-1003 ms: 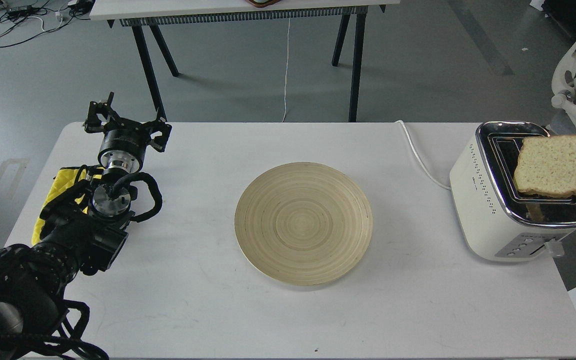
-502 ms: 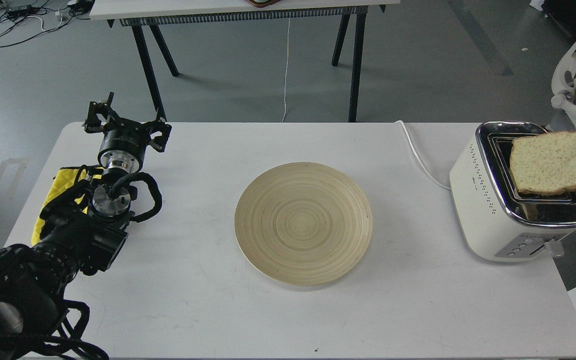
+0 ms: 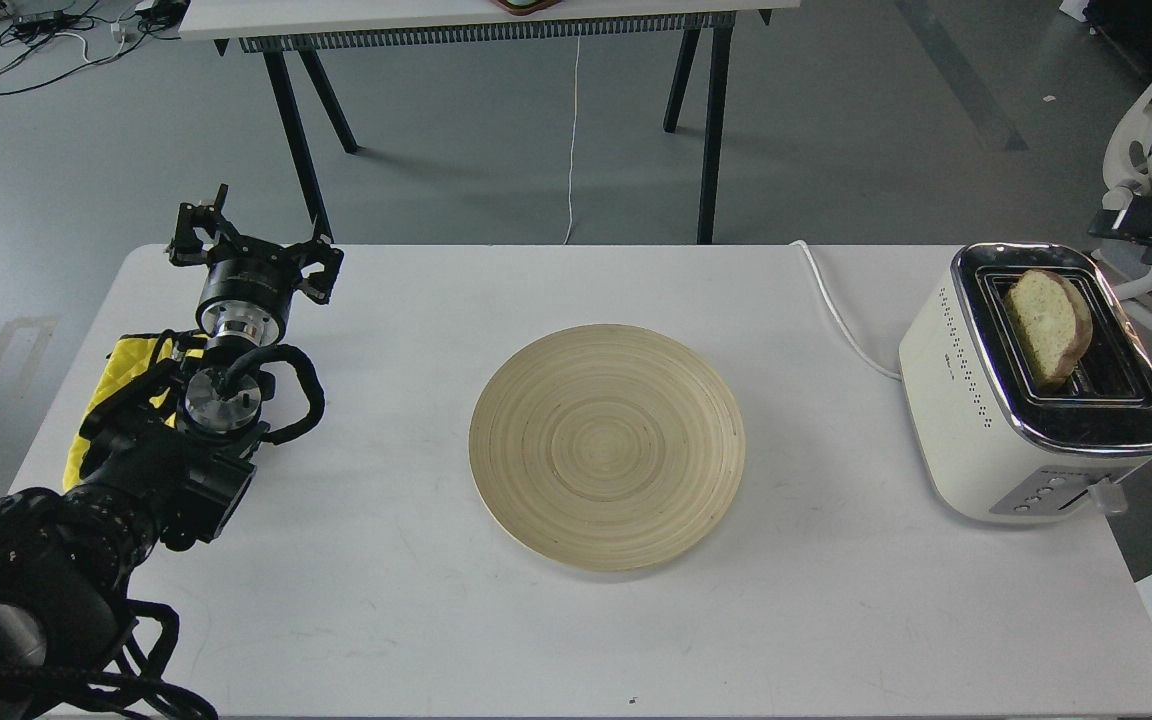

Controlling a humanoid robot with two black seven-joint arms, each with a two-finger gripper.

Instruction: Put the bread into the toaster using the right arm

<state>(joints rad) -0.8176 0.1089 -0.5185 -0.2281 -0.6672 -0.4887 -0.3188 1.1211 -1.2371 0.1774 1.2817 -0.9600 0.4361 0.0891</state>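
**Observer:** Where does the bread sit right now?

**Operator:** The bread (image 3: 1048, 325) stands on edge in the left slot of the toaster (image 3: 1026, 400), at the far right of the table (image 3: 576, 620). About its upper half shows above the chrome top, and it leans a little. Nothing touches it.

**Observer:** So your right gripper has let go?

**Operator:** My right gripper (image 3: 1151, 220) shows only as a dark piece at the right edge, up and to the right of the toaster and apart from the slice. It holds nothing that I can see, but it is too dark and cut off for me to tell how its fingers stand.

**Observer:** And the left one?

**Operator:** My left gripper (image 3: 251, 250) hovers over the far left of the table with its fingers spread and nothing in them, by the yellow cloth (image 3: 126, 375). The wooden plate (image 3: 606, 445) in the middle is bare.

**Observer:** What is left, then?

**Operator:** I judge the placing itself done. The slice rides high, so it may need the lever (image 3: 1106, 495) pressed to sink fully, though the task does not ask for that.
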